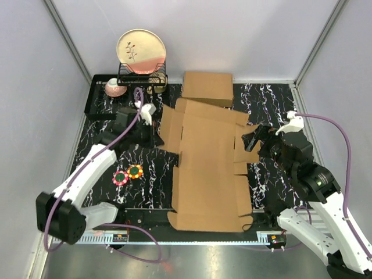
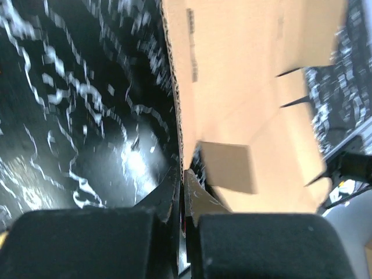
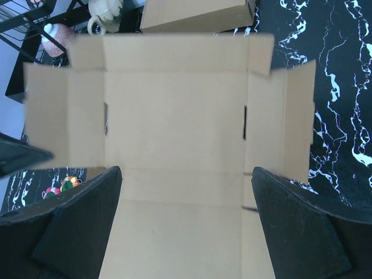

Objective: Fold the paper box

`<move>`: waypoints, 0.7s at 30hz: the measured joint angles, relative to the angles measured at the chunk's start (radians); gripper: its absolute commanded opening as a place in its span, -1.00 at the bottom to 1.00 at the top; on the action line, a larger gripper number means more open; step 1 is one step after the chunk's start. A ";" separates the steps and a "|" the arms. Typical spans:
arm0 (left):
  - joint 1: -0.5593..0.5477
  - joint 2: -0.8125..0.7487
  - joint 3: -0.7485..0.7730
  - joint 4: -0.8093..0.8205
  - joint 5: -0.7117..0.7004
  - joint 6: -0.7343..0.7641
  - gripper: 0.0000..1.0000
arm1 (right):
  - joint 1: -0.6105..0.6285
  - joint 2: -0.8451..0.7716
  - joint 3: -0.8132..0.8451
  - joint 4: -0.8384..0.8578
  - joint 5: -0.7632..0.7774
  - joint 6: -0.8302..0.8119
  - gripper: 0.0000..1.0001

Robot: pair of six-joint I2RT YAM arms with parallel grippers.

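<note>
On table (image 1: 152, 174), left hand (image 1: 156, 138) pinching paper box (image 1: 206, 174) (side flap (image 1: 168, 129)), right hand (image 1: 256, 139) open

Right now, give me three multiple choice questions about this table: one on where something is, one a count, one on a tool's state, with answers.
1. Where is the made-up box relative to the paper box?
A. beyond its far edge
B. on top of it
C. at its near edge

2. How many flower-shaped discs lie left of the paper box?
A. one
B. two
C. four

3. How is the right tool?
A. shut
B. wide open
C. gripping a flap

Answers:
1 A: it sits behind the flat paper box, by the far wall.
2 B: the top view shows a pair, side by side.
3 B: its jaws stand far apart in the right wrist view.
</note>
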 measured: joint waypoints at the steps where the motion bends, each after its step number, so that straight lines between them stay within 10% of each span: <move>1: -0.002 0.023 -0.028 -0.010 -0.005 -0.004 -1.00 | 0.000 0.004 0.000 0.000 0.000 0.000 0.99; 21: -0.123 0.290 0.035 -0.065 -0.257 0.099 -0.91 | 0.000 0.209 -0.057 0.046 0.002 -0.002 0.99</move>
